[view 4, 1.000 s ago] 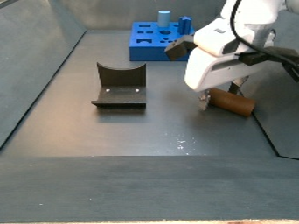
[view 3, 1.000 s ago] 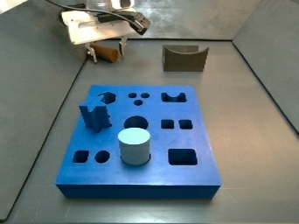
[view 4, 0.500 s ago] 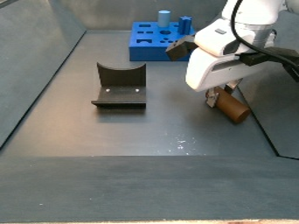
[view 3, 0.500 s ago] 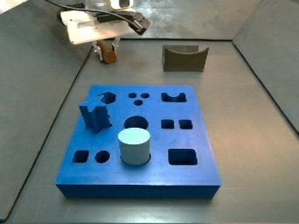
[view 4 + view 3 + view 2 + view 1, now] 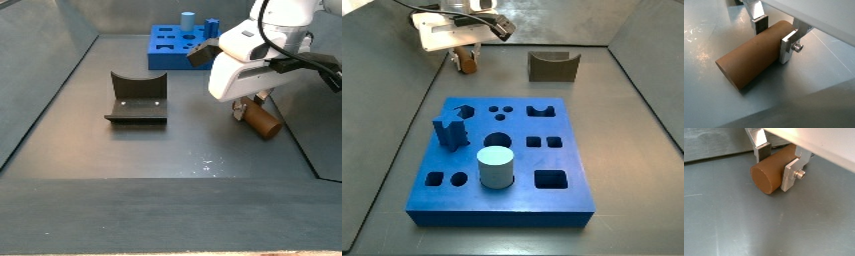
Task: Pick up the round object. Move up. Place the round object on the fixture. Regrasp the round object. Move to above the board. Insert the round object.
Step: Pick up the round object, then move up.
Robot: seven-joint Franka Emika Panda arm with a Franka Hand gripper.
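Gripper point(image 5: 774, 35) fingers point(image 5: 789, 46) clamp the brown peg point(image 5: 753, 61), a smooth cylinder with flat round end, lying on the floor point(image 5: 711, 110).

Round object point(image 5: 751, 60): plain brown-orange over its whole length, with a slightly lighter tan end face in a wrist view point(image 5: 765, 177); no markings. Claw point(image 5: 777, 163): silver metal fingers point(image 5: 792, 172) with dark pads, closed on the round object, under a white housing in both side views point(image 5: 247, 60). Fixture point(image 5: 552, 66): dark olive-brown, uniform. Board point(image 5: 502, 165): saturated blue, cut-outs reading darker (shadowed interiors). Pale cylinder point(image 5: 496, 166): light grey-blue. Upright piece point(image 5: 449, 133): dark blue. Floor point(image 5: 174, 150): matt grey, faint pale speckling near the round object.
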